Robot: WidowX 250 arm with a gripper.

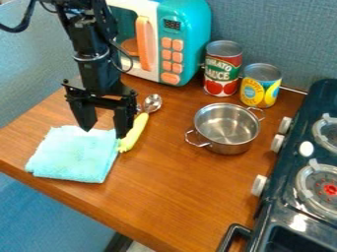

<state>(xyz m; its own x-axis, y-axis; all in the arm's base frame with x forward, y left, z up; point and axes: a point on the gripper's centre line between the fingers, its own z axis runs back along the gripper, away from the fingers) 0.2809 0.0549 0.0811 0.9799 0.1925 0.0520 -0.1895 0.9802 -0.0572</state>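
At the upper left, the black gripper (104, 129) hangs over the far edge of a folded light-blue cloth (74, 155), its two fingers wide apart with nothing seen between them. Just right of the gripper, a spoon with a yellow-green handle (134, 132) lies on the wooden table, its metal bowl pointing toward the back. The handle's near end is beside the cloth's right edge. A small metal pot (227, 129) with two handles stands to the right of the spoon, and its inside looks empty.
A teal and white toy microwave (191, 34) stands at the back. Beside it are a tomato sauce can (222, 69) and a yellow and blue can (260, 86). A dark toy stove (289, 189) with white knobs lines the right side. The wooden table (168, 197) has its front edge at lower left.
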